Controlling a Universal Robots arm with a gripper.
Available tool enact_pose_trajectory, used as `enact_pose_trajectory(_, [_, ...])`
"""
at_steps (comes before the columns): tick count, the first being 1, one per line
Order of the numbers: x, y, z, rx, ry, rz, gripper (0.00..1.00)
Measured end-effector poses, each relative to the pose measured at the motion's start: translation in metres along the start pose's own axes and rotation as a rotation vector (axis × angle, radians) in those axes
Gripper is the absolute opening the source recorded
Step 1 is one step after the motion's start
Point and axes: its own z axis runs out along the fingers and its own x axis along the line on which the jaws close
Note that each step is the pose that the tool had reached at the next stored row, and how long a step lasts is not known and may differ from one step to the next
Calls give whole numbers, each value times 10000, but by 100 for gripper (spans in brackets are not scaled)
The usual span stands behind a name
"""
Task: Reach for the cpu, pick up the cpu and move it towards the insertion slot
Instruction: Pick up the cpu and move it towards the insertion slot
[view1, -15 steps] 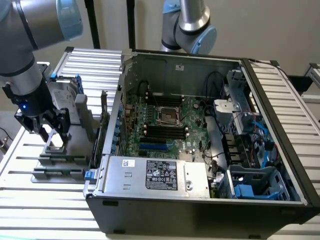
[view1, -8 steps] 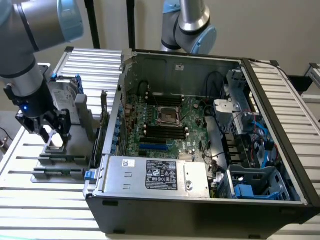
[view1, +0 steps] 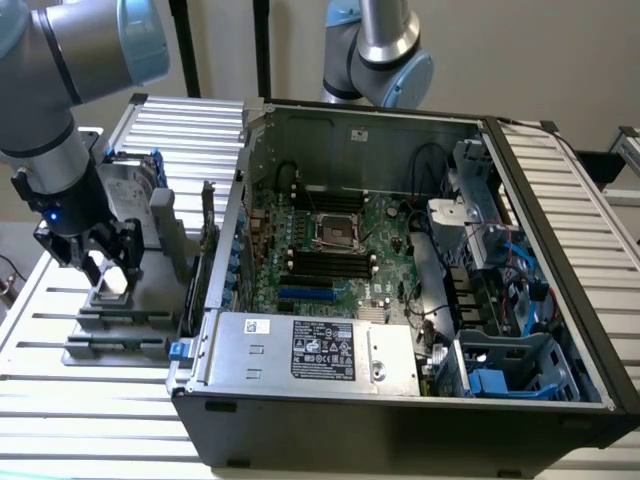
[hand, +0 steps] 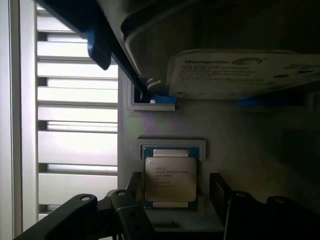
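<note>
The cpu (hand: 170, 179), a small square chip with a silver-grey top, lies in a recess of a grey fixture (hand: 240, 145). My gripper (hand: 177, 189) is open, with one dark finger (hand: 134, 184) on each side of the chip and a gap left to each. In the exterior view the gripper (view1: 108, 268) hangs low over the fixture (view1: 120, 310) at the exterior view's left, the pale cpu (view1: 114, 282) between its fingers. The insertion slot (view1: 335, 230), a dark square socket in a shiny frame, sits mid-motherboard inside the open computer case (view1: 300, 420).
A silver hard drive (hand: 240, 75) with a blue bracket stands on the fixture just behind the chip, close to my gripper. The case wall (view1: 225, 250) rises between the fixture and the motherboard. A second arm (view1: 375, 55) hangs behind the case. Slatted metal table (view1: 60, 400) all around.
</note>
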Motion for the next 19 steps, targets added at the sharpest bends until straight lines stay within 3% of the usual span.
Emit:
enact_pose_trajectory(15, [5,11,46,0,3,1,65])
enact_pose_trajectory(19, [5,19,54,-1,52,1,65])
